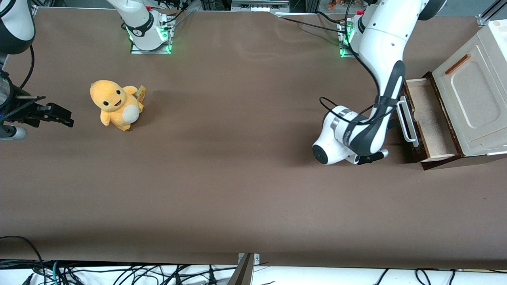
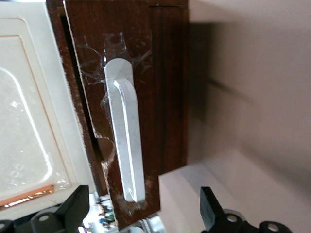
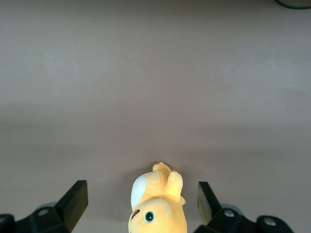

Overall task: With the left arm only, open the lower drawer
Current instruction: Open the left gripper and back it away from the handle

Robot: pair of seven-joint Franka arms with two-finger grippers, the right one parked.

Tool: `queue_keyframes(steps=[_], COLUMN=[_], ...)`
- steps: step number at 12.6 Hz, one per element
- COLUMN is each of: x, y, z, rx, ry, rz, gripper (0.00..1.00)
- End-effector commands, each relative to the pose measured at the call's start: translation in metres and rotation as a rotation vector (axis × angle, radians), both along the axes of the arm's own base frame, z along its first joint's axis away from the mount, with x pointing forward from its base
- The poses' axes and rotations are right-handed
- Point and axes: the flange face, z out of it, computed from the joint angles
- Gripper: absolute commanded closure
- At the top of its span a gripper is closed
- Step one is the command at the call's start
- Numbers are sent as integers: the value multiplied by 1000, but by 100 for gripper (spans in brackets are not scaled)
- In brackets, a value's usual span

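Your left arm [image 1: 382, 47] is glossy white with dark grey joint panels and a black round cap on the wrist end. A thin black cable [image 1: 344, 114] loops just above the hand [image 2: 143, 213], whose two black fingers [image 2: 75, 206] stand apart, with round silver screws.

light: even, bright overhead | shadows: soft beside plush toy [image 1: 116, 103] | left wrist: white handle [image 2: 127, 141] slightly blurred, glary
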Motion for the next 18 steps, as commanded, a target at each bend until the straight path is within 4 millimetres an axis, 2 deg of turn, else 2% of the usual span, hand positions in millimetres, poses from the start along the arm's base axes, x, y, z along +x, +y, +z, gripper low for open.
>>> queue_keyframes(steps=[1, 3, 7, 13, 16, 18], x=[22, 37, 63, 79, 87, 91], y=[-10, -15, 3, 21, 42, 54], z=[38, 65, 115, 163, 197, 213], rx=[-155, -229, -368, -553, -708, -805], ry=[-12, -42, -137, -121, -139, -142], rz=[36, 37, 126, 100, 89, 43], gripper=[0, 0, 0, 0, 0, 0])
